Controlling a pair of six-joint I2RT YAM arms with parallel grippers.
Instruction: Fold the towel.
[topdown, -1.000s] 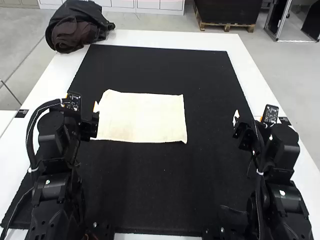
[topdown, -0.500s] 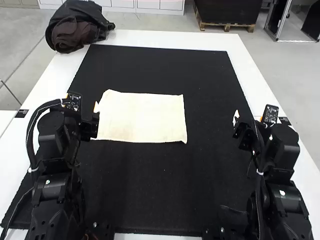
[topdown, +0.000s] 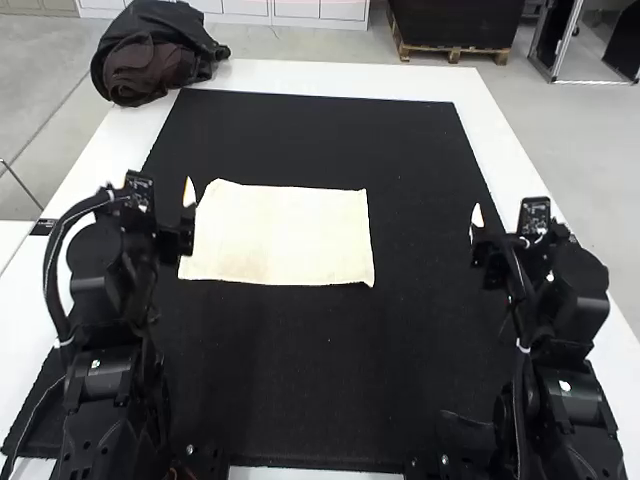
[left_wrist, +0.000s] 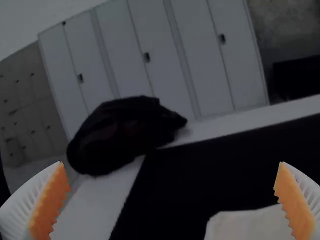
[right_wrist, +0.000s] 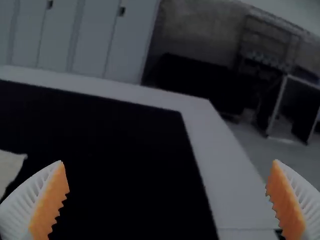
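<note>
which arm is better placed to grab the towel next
Probably the left: the left tool hangs open near the towel, while the right tool, also open, is off across the black mat.

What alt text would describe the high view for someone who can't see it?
A cream, rectangular cloth towel lies flat on a large black mat on a white table. Two black, jointed robot arms stand at the near side, the left arm closer to the towel than the right arm. A dark, bunched fabric bundle sits at the table's far left corner.
</note>
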